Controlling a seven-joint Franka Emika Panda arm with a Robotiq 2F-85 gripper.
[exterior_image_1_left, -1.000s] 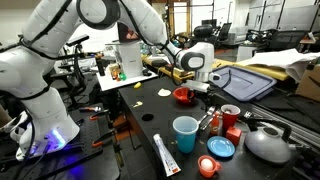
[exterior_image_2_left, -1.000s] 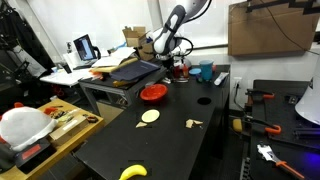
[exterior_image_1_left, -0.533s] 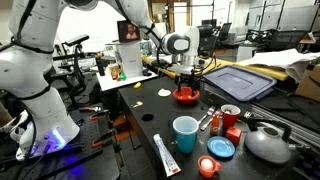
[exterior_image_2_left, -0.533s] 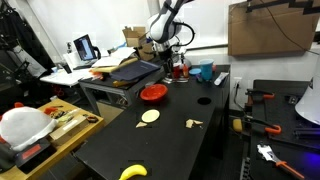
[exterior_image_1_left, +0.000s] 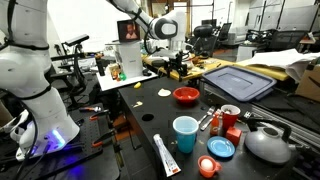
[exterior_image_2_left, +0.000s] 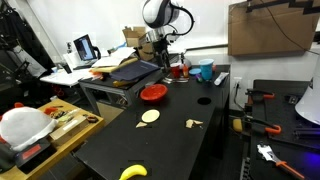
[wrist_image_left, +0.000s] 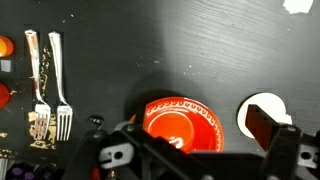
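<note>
In the wrist view, two forks (wrist_image_left: 48, 98) were seen lying side by side at the far left of the dark table (wrist_image_left: 150, 40). Toward the middle, a red bowl (wrist_image_left: 180, 120) was found standing upright on the table, below and between the fingers (wrist_image_left: 285, 148). These were spread wide, and nothing was gripped. A white disc (wrist_image_left: 243, 115) was seen just right of the bowl, partly hidden by one finger. In an exterior view, the gripper (exterior_image_1_left: 175, 70) was held above the table, clear of the red bowl (exterior_image_1_left: 186, 95), which was set just to its right. A blue cup (exterior_image_1_left: 185, 133) was placed nearer the camera, and a red cup (exterior_image_1_left: 230, 115) was seen further right.
</note>
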